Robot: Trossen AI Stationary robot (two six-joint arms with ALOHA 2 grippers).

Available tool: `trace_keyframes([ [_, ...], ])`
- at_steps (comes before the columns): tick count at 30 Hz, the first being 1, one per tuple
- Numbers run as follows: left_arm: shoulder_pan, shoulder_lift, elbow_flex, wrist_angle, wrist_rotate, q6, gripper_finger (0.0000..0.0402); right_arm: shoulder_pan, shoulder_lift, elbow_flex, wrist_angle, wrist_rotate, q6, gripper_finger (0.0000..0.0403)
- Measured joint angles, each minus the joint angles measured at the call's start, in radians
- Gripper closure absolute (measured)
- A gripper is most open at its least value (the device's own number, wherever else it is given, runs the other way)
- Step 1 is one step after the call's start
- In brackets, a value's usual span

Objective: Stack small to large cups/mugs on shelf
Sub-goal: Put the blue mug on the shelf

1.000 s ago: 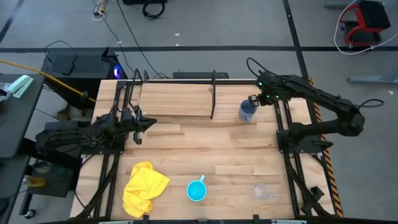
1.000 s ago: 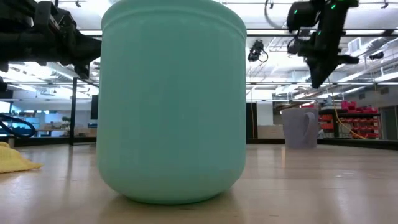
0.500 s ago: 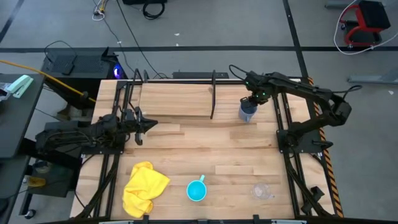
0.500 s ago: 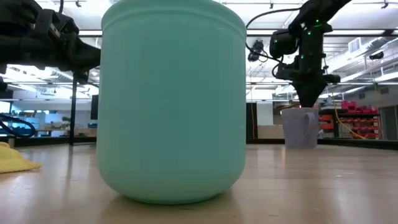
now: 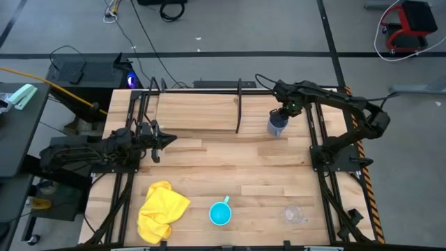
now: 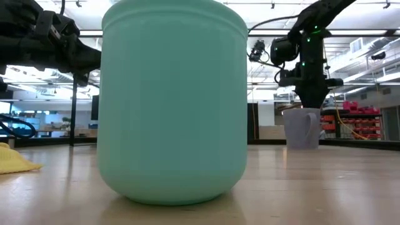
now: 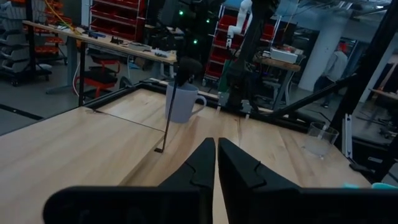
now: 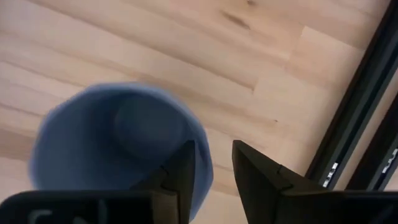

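Right gripper (image 8: 211, 165): parted, positioned astride the grey-blue mug's (image 5: 277, 125) rim, table's two o'clock.
Left gripper (image 7: 216, 163): clenched, empty, nine o'clock.

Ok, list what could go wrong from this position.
The right end effector is open, straddling the rim of the grey-blue mug. Closing on that thin wall gives a small grip, so the mug may tilt or slip when lifted.

The mug stands right beside the shelf and its black post, so a sideways swing could knock them.

The clear cup is hard to see and easily bumped later.
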Motion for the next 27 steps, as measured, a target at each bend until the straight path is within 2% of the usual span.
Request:
trace_keyframes([
  [10,0.0,0.0,0.0,-0.003,0.0,-0.012,0.0385,0.0,0.041,-0.027,0.031,0.0,0.0,0.0291],
  [13,0.0,0.0,0.0,-0.003,0.0,-0.012,0.0382,0.0,0.041,-0.027,0.031,-0.001,0.001,0.0309],
  [19,0.0,0.0,0.0,-0.003,0.0,-0.011,0.0376,0.0,0.037,-0.024,0.034,-0.013,-0.002,0.038],
  [27,0.0,0.0,0.0,-0.002,0.0,-0.009,0.0387,0.043,-0.017,-0.026,0.029,-0.02,-0.077,0.0388],
])
